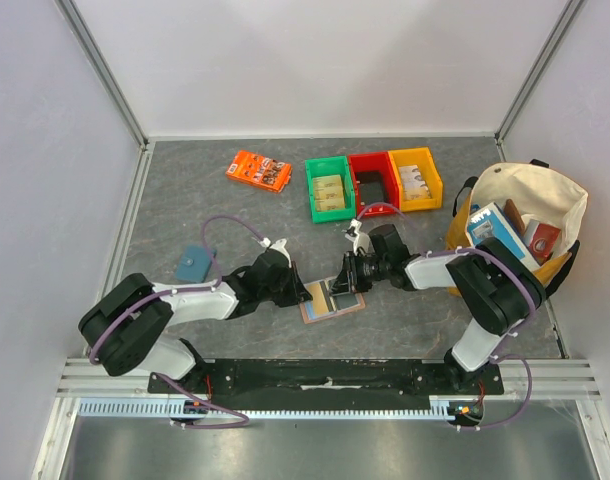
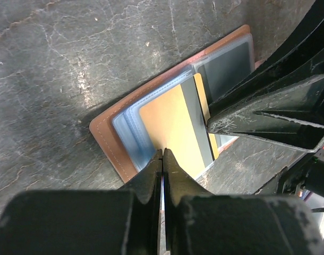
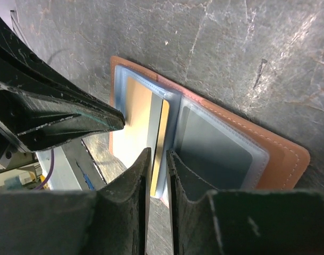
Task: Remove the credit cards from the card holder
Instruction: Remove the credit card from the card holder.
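Observation:
The tan leather card holder point(image 1: 315, 313) lies open on the grey table between both grippers; it also shows in the left wrist view point(image 2: 106, 133) and the right wrist view point(image 3: 281, 151). Its clear blue-tinted sleeves point(image 3: 215, 143) are fanned out. A yellow card point(image 2: 172, 119) with a grey stripe sticks partway out of a sleeve point(image 3: 134, 122). My left gripper point(image 2: 163, 152) is shut, its tips at the card's near edge point(image 1: 300, 292). My right gripper point(image 3: 158, 153) stands over the card's striped edge with a narrow gap between its fingers point(image 1: 346, 284). Neither visibly grips the card.
A flat teal pouch point(image 1: 192, 263) lies at the left. An orange packet point(image 1: 258, 171) and green point(image 1: 328, 187), red point(image 1: 373, 180) and yellow bins point(image 1: 415, 178) stand at the back. A cream tote bag point(image 1: 520, 215) with items stands at the right.

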Robot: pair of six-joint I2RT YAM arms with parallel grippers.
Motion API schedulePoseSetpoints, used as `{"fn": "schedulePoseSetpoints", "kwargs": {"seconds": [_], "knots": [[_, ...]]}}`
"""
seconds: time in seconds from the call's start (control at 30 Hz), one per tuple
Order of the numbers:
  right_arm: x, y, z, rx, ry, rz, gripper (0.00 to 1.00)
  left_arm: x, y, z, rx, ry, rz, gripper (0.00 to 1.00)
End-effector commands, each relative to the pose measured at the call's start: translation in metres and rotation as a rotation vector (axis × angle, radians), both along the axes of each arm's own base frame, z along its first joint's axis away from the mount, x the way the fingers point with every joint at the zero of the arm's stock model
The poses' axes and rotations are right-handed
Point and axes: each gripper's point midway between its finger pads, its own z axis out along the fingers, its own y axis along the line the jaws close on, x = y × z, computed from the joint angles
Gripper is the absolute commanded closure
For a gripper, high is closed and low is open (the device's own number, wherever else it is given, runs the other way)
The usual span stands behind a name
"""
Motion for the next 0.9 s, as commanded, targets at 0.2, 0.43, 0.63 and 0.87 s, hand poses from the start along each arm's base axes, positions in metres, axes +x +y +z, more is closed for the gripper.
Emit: {"fn": "schedulePoseSetpoints", "kwargs": {"seconds": [0.2,0.43,0.63,0.87], "knots": [[-0.004,0.006,0.002,0.134,0.007,0.028,0.80,-0.001,0.016,-0.013,-0.010,0.062,0.078,0.97],[-0.006,0.011,0.008,0.191,0.019,0.038,0.83,-0.002,0.015,-0.014,-0.011,0.067,0.071,0.98],[-0.004,0.008,0.008,0.195,0.021,0.027,0.97,-0.002,0.017,-0.015,-0.002,0.069,0.075,0.98],[-0.001,-0.010,0.002,0.162,0.035,0.009,1.00,-0.004,0.021,-0.019,0.012,0.077,0.083,0.98]]}}
